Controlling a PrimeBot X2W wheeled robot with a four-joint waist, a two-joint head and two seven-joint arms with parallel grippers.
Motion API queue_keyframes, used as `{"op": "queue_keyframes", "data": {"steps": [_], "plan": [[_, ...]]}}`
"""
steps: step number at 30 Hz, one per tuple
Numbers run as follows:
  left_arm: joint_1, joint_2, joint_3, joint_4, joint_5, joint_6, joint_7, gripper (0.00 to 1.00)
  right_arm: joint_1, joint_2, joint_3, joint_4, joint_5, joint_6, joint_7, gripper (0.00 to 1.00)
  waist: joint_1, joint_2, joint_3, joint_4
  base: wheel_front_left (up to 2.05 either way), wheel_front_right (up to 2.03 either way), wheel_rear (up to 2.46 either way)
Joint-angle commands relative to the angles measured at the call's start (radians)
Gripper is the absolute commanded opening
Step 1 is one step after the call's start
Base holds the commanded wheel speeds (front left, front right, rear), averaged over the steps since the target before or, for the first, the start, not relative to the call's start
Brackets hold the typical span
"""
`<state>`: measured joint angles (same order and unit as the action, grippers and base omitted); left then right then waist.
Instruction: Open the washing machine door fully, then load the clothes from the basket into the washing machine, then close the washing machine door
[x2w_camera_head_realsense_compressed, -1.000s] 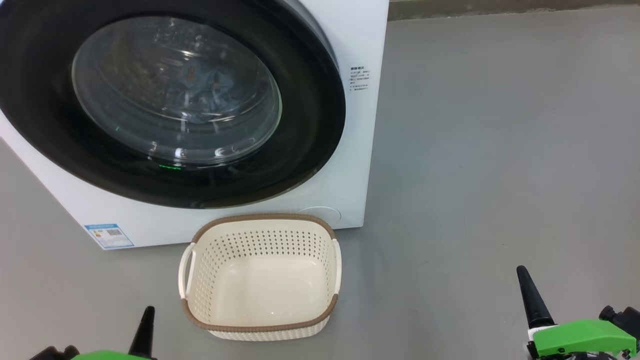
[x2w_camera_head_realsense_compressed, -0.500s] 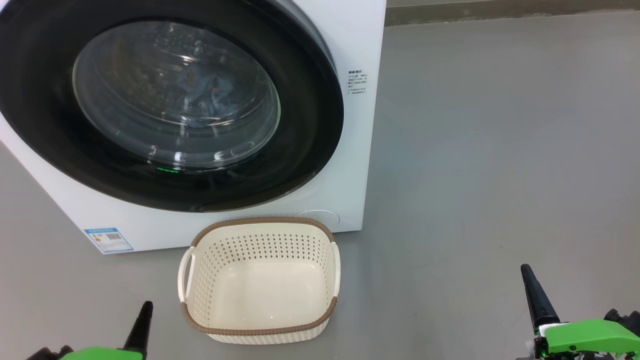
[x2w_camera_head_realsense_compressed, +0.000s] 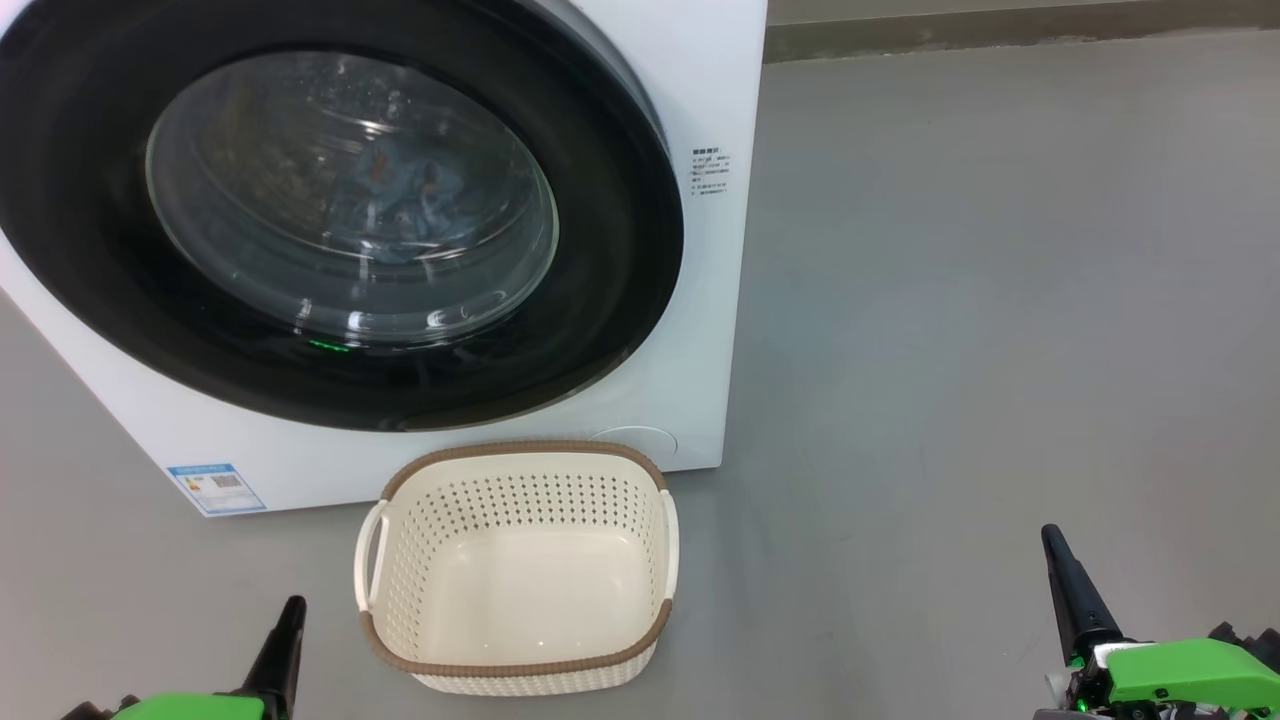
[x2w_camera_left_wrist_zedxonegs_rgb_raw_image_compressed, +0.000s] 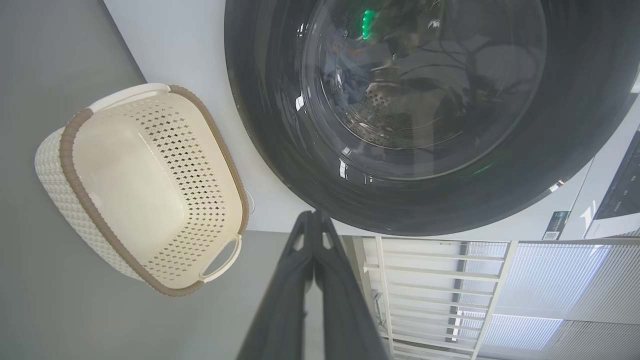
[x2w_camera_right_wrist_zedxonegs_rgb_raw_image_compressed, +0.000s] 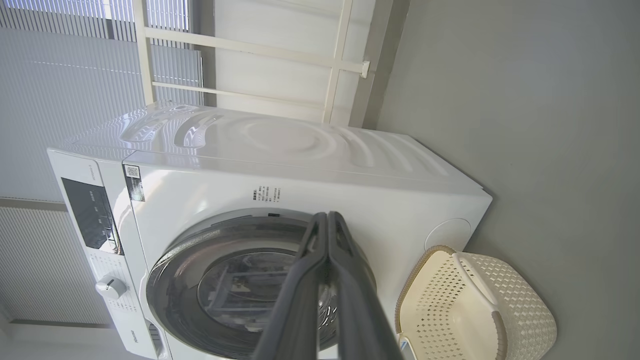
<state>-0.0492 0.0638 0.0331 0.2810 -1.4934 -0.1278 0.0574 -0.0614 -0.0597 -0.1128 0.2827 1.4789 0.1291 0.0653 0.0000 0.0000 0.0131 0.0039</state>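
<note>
Left gripper (x2w_camera_left_wrist_zedxonegs_rgb_raw_image_compressed: 314, 220): fingers pressed together, holding nothing, low at the near left of the head view. Right gripper (x2w_camera_right_wrist_zedxonegs_rgb_raw_image_compressed: 327, 217): fingers likewise together and empty, low at the near right. Both are over the floor (x2w_camera_head_realsense_compressed: 1000, 300) and apart from every object.

The basket (x2w_camera_head_realsense_compressed: 520, 455) stands empty on the floor between the two, nearer the left gripper, with its far rim just before the foot of the washing machine (x2w_camera_head_realsense_compressed: 715, 90). The clothes (x2w_camera_head_realsense_compressed: 400, 195) lie inside the drum, a blue heap seen through the glass of the washing machine door (x2w_camera_head_realsense_compressed: 630, 260). The door appears closed against the front panel; whether its latch has caught cannot be told.

Hazards, as judged:
- (a) An uncaught latch would let the door swing out into the space above the basket.
- (b) A forward or inward sweep of the left fingers would meet the basket's near handle. The basket looks light, so it would slide or tip.
- (c) A raised finger driven forward would strike the bulging glass.

Clearances:
- Right: wide bare floor beside the machine and basket, as far as the wall base (x2w_camera_head_realsense_compressed: 1000, 30).
- Left: narrower floor, bounded by the machine's lower corner bearing the blue label sticker (x2w_camera_head_realsense_compressed: 217, 487).
- A white railing (x2w_camera_left_wrist_zedxonegs_rgb_raw_image_compressed: 425, 285) stands beside the machine in the left wrist view.
</note>
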Motion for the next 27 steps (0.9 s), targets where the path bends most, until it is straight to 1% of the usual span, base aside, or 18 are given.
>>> {"op": "queue_keyframes", "data": {"steps": [1,13,27], "plan": [[-0.051,0.008,0.039,-0.031,-0.032,-0.003,0.011,0.0,-0.042,0.0,0.013,-0.032,0.03,0.001,0.011,0.0,0.0,0.0,-0.001,-0.001,0.0,0.0,0.0],[-0.058,-0.003,0.067,-0.036,-0.126,-0.003,0.044,0.0,-0.046,0.006,0.003,-0.038,0.132,0.002,0.044,0.0,0.0,0.0,-0.01,-0.004,0.0,0.0,0.0],[-0.058,-0.005,0.07,-0.036,-0.124,-0.003,0.047,0.0,-0.046,0.007,0.002,-0.038,0.132,0.002,0.046,0.0,0.0,0.0,-0.01,-0.004,0.0,0.0,0.0]]}}
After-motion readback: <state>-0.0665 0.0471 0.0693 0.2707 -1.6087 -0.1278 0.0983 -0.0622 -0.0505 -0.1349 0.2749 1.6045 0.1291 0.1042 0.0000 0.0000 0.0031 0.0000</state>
